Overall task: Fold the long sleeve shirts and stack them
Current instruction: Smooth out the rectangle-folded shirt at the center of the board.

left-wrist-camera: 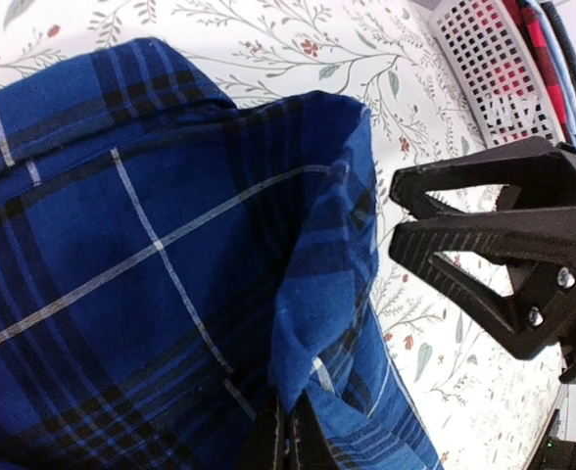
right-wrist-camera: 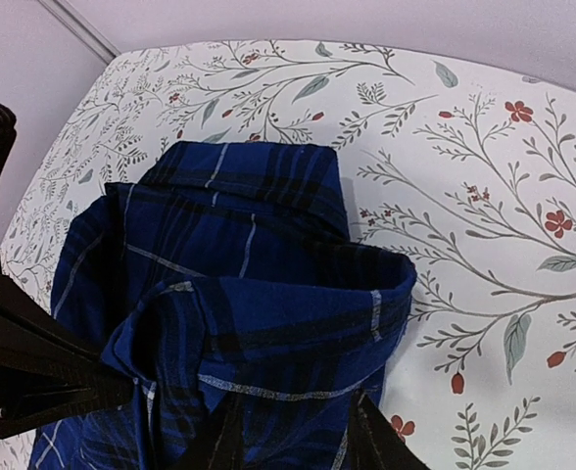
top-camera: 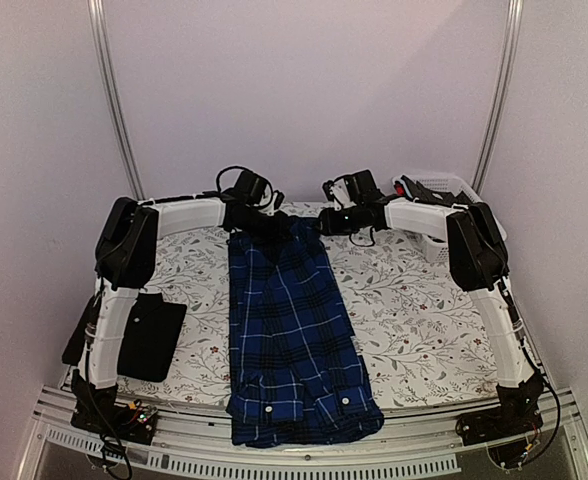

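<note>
Where the table [top-camera: 424,330] is covered with a print of leaves and red flowers, the blue plaid shirt [top-camera: 289,330] is laid out lengthwise down the middle. Its near end is draped over the front edge, and two white buttons are seen there. Its far end is bunched and raised a little, and both arms are bent inward to meet at that end.

The left pincer [left-wrist-camera: 290,431] is pressed together on a raised fold of the plaid shirt, the cloth being nipped between the two fingers at the bottom of the left wrist view. The right pincer [left-wrist-camera: 398,215] is seen just beside the same fold, at the shirt's right edge. Its jaws are held apart, and a strip of table is seen between them. In the right wrist view, bunched plaid cloth is seen between the two spread fingers [right-wrist-camera: 366,443], but no squeeze on it can be made out.

The black shirt [top-camera: 152,335] is laid as a folded rectangle on the left side of the table, beside the left arm and apart from the plaid shirt. A white basket [top-camera: 436,245] is set at the far right corner, and red and blue cloth is seen inside it.
</note>
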You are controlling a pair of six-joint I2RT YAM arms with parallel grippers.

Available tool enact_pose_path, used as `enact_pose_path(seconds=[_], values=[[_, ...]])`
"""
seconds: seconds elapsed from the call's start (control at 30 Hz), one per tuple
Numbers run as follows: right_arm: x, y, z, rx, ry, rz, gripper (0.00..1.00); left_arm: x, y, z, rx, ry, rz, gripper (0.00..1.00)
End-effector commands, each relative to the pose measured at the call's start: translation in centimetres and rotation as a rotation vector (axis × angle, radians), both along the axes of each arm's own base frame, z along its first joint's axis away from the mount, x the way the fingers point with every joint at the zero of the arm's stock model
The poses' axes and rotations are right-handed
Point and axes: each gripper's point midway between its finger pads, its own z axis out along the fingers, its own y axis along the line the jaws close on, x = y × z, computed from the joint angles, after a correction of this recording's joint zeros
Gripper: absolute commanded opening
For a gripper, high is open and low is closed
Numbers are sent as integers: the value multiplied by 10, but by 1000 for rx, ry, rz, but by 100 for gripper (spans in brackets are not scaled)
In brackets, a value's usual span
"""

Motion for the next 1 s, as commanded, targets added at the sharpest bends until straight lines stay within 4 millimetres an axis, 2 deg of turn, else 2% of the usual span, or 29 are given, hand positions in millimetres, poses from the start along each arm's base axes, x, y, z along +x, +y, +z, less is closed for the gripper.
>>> enact_pose_path(seconds=[0.0, 0.17, 0.33, 0.6, 0.8, 0.97], values=[[1, 0, 31, 24, -43, 2, 32, 2, -1, 8, -5, -15, 13, 0], [-4, 4, 35, 43, -50, 13, 18, 2, 0, 4, 2, -8, 19, 0], [-4, 10, 19, 62, -23, 23, 10, 2, 1, 5, 5, -8, 22, 0], [9, 29, 7, 137, -17, 53, 11, 4, -1, 5, 8, -2, 21, 1], [18, 39, -29, 172, 18, 45, 16, 5, -2, 1, 11, 15, 20, 2], [28, 43, -37, 242, 40, 58, 23, 5, -4, 3, 0, 20, 21, 5]])
